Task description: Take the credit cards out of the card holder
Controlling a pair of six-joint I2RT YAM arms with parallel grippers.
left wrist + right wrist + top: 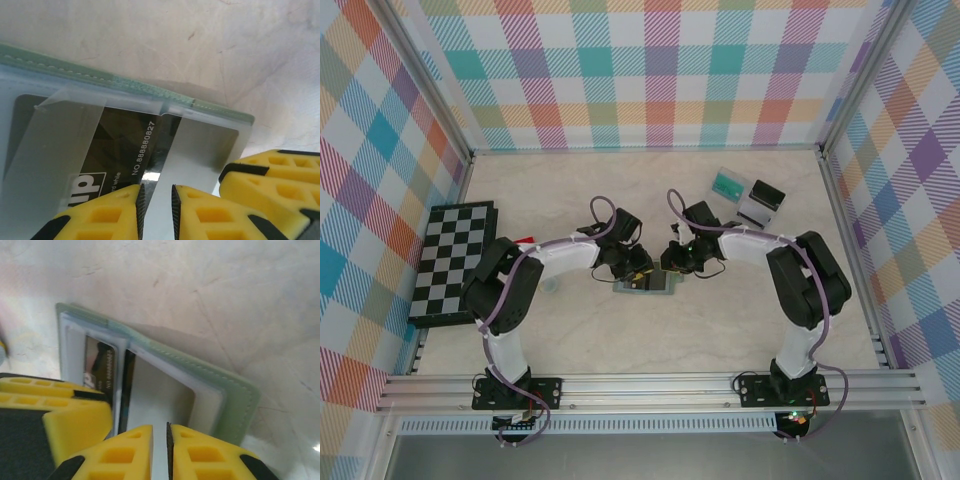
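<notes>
Left fingers (157, 195): narrow, with a slim gap between the yellow tips. They sit over the near edge of a clear sleeve. Whether they pinch it, I cannot tell.

Right fingers (160, 436): also narrow, tips almost meeting, with a pale sleeve showing in the slot. Grip or no grip, I cannot tell.

The two pairs are close beside each other. In the left wrist view my right pair comes in just to the right of the left tips. In the right wrist view my left pair lies low at the left, against the holder's inner panel.

Card holder (235, 397): open, directly under both sets of tips, lying on the counter (740, 330). It has a grey-green fabric border with a stitched seam (150, 88) and clear plastic sleeves inside. From above it sits mid-counter (650, 288), between my two wrists.

Dark card (125, 137): inside a sleeve under the clear plastic, with a printed number running along it. A flap of the sleeve lies across its left part. The same card shows as a dark strip in the right wrist view (100, 367).

Further out, a chequered board (455, 260) lies against the left wall, well apart from the holder. Small grey, teal and dark objects (750, 197) sit at the far right, too small to identify. Plaid walls (650, 70) enclose the counter.
</notes>
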